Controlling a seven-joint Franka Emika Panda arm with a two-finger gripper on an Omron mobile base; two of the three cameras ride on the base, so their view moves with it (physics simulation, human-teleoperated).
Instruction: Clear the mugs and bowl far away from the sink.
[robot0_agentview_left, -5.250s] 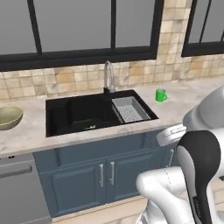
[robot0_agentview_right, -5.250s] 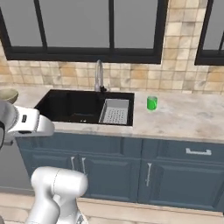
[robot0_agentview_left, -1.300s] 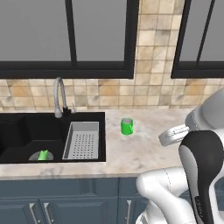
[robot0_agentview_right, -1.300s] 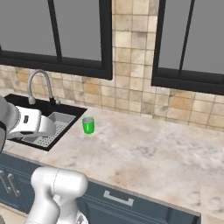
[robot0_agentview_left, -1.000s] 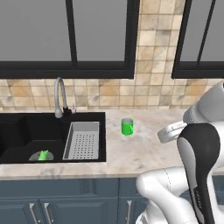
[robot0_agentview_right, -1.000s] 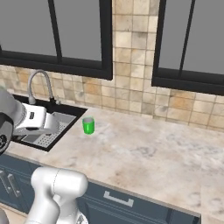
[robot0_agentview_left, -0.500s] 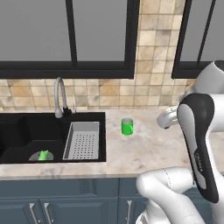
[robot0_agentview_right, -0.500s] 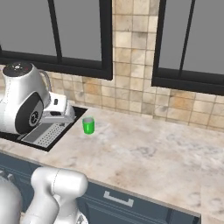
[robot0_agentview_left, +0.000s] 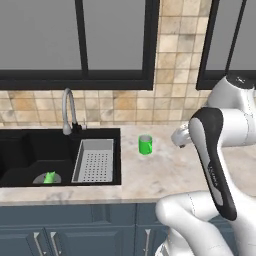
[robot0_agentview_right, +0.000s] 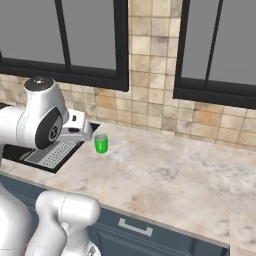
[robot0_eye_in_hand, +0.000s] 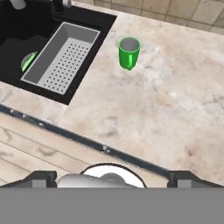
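Arm: over the past second the white Franka arm has shifted only slightly in its raised pose above the counter, its elbow now standing tall between the camera and the tiled wall.
Base: settled; the scene holds the same framing as a second ago, after the earlier drive along the cabinets that brought the right side of the sink to mid-frame.
Gripper: the gripper looks down at the counter's front edge with its fingers spread wide and nothing between them.
Green mug: the bright green mug stands upright on the marble counter, just beside the sink's right edge and untouched; it sits in the same spot as before.
Sink: the black sink holds the grey drainer tray in its right part, and a small green item on a grey disc lies in the basin to the tray's left; what it is cannot be told.
Faucet: the curved metal faucet rises behind the basin.
Meaning: the small shift reads as the start of a reach for the green mug, the nearest of the task's pieces; no object has yet been cleared from the sink's side.
Next: the hand would need to travel forward and down over the mug before closing.
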